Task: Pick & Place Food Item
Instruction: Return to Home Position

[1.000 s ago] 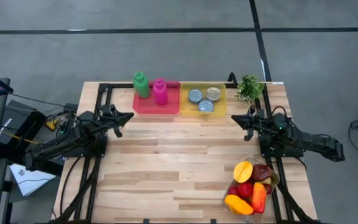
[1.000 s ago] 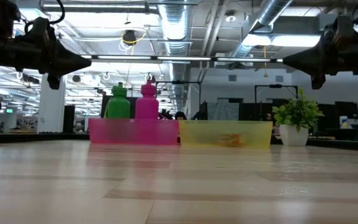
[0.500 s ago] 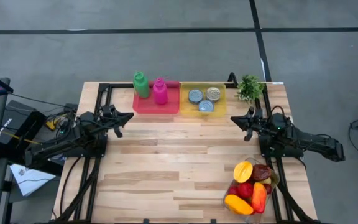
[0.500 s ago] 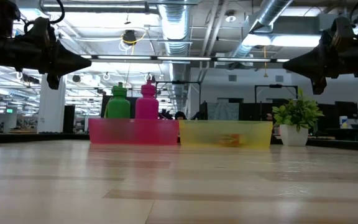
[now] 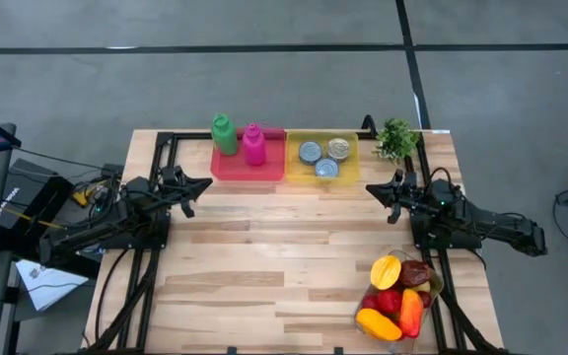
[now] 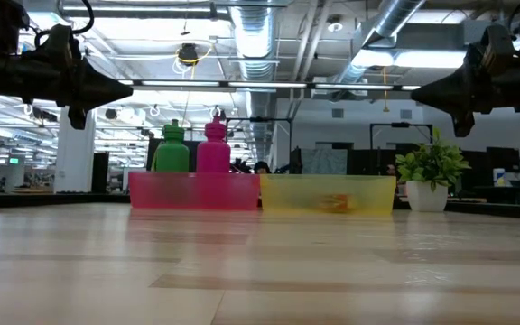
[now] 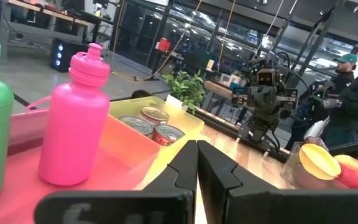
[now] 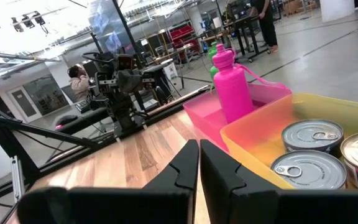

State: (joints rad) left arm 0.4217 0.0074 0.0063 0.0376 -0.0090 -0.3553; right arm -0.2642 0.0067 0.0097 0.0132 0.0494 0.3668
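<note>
Three tuna cans [image 5: 326, 168] lie flat and lids up in the yellow bin [image 5: 321, 133], packed close together. The bin sits ahead of both sets of fingers and between them, just off the tips of the right gripper [image 5: 370, 186] and farther from those of the left gripper [image 5: 208, 183]. Both pairs of fingers are closed together on nothing and held above the worktop [image 5: 284, 247], tips pointing toward each other. Each can is judged rigid, dense for its bulk and smooth-walled, hence liable to slip. Take hold from above, across the side wall below the rim, and allow for the scant gap between neighbouring cans. The pink bottle [image 5: 253, 145] and green bottle [image 5: 224, 135] stand upright in the pink bin [image 5: 248, 177], nearer the left fingers. The fruit [image 5: 388, 271] lies behind the right fingers, beside that arm.
</note>
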